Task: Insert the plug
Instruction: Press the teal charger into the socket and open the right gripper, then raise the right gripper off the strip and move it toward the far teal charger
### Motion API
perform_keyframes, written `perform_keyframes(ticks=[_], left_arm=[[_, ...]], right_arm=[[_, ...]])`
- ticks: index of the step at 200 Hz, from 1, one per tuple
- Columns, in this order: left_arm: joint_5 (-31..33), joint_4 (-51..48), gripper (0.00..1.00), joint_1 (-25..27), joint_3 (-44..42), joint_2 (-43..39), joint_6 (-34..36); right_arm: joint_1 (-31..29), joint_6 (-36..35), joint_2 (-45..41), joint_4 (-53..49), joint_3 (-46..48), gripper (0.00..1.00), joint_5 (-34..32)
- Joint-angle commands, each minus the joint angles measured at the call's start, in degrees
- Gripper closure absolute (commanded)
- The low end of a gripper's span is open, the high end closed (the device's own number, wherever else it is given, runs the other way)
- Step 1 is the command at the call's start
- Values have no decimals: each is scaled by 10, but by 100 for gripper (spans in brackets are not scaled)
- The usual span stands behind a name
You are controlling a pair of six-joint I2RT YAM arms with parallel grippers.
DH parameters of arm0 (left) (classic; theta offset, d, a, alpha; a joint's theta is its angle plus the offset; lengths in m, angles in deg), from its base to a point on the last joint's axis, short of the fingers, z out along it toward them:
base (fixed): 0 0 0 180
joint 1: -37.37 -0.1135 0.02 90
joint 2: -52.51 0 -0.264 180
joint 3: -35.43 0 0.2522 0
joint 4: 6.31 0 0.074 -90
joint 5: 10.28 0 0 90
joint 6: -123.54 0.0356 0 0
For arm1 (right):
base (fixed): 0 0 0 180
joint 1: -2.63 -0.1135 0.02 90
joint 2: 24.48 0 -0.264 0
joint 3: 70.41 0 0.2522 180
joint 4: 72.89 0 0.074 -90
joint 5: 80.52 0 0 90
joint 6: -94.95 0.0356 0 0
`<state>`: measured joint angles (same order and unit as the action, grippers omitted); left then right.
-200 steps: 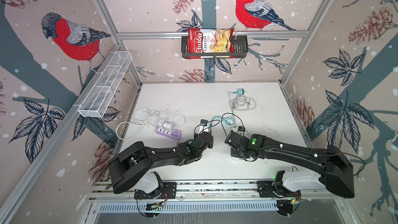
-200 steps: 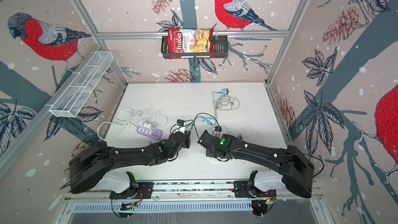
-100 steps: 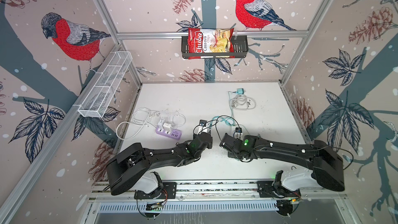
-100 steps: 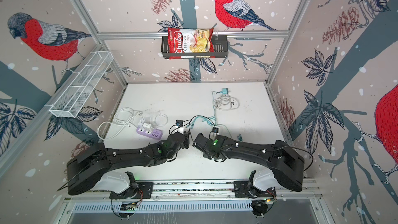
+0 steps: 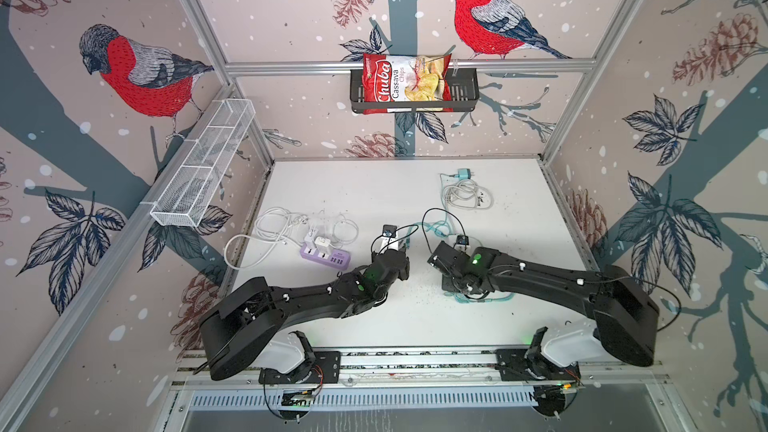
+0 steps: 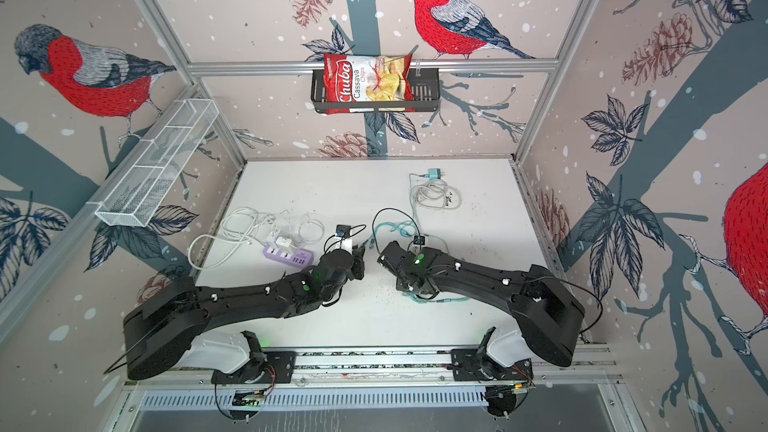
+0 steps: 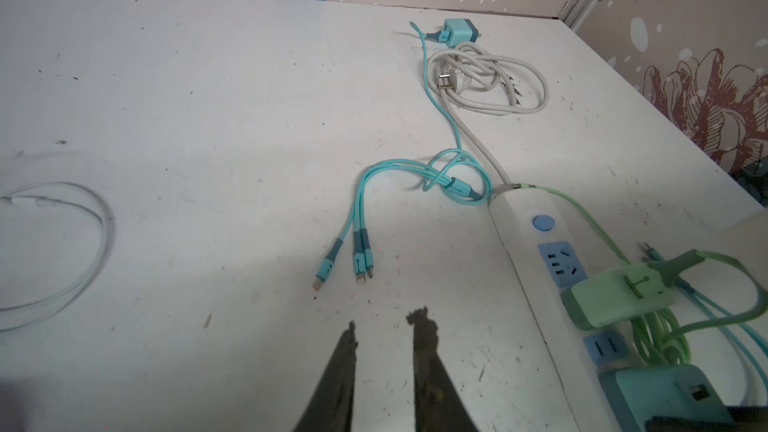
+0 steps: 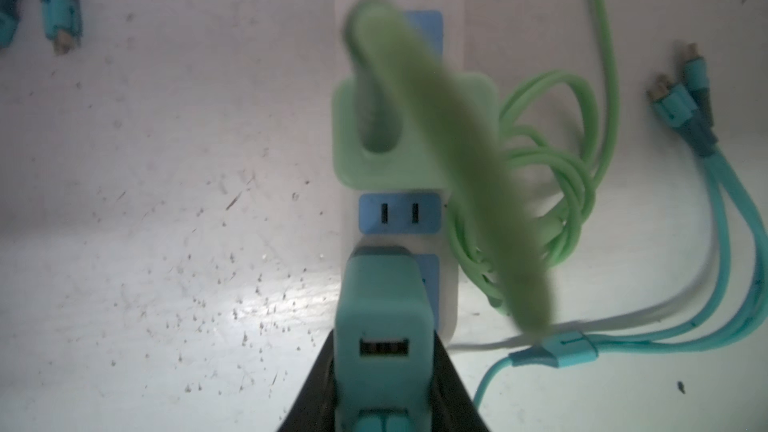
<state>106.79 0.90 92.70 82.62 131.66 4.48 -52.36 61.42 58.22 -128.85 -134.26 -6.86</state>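
My right gripper (image 8: 384, 342) is shut on a teal plug (image 8: 384, 309), a square USB charger. The plug stands over the near end of the white power strip (image 8: 449, 309) and covers a blue socket. Whether its prongs are in, I cannot tell. Just beyond it is a free two-slot socket (image 8: 399, 214), then a green plug (image 8: 349, 168) seated in the strip. My left gripper (image 7: 386, 320) hovers open over bare table beside the strip (image 7: 523, 218), holding nothing. In both top views the right arm (image 5: 478, 263) hides the strip.
A teal three-headed cable (image 7: 357, 259) lies ahead of the left gripper. A green cable bundle (image 8: 540, 184) sits by the strip. A purple strip (image 5: 326, 255) with white cables lies left. Another teal charger (image 5: 462, 173) and a white coil (image 5: 465, 197) lie at the back.
The right arm has shifted a little forward, still gripping the teal plug. The left arm has barely moved.
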Motion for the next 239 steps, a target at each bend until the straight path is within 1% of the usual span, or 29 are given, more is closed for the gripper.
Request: perform_keyframes(ticks=[1, 30, 57, 79, 103, 129, 147, 154, 178, 199, 215, 228, 239], left_arm=[[2, -4, 74, -13, 17, -8, 24], [-5, 0, 72, -38, 55, 11, 55], [-17, -32, 73, -63, 112, 42, 71], [-35, -29, 73, -88, 134, 56, 76], [-55, -25, 72, -114, 162, 80, 89], [-78, -27, 72, -135, 205, 119, 108], [-90, -39, 73, -147, 234, 151, 115], [-91, -43, 73, -149, 258, 161, 118], [-105, -35, 72, -156, 281, 187, 122], [-152, -5, 65, -159, 299, 223, 141], [-194, -9, 58, -160, 337, 266, 158], [-229, -26, 56, -159, 385, 313, 174], [-246, -25, 56, -159, 414, 346, 183]], right_arm=[[41, -46, -11, -67, 11, 93, 18], [102, -119, -9, -47, 2, 94, 34], [157, -181, 20, -31, -27, 93, 47], [197, -222, 55, -26, -58, 93, 51], [224, -272, 94, -25, -101, 94, 58], [239, -329, 137, -27, -142, 94, 74], [241, -344, 157, -30, -149, 92, 84], [240, -346, 157, -28, -148, 92, 87], [240, -344, 136, -19, -142, 89, 103], [241, -341, 109, -24, -142, 84, 108], [242, -340, 87, -18, -137, 76, 116], [243, -340, 73, -8, -132, 73, 126], [247, -341, 65, 1, -127, 66, 133]])
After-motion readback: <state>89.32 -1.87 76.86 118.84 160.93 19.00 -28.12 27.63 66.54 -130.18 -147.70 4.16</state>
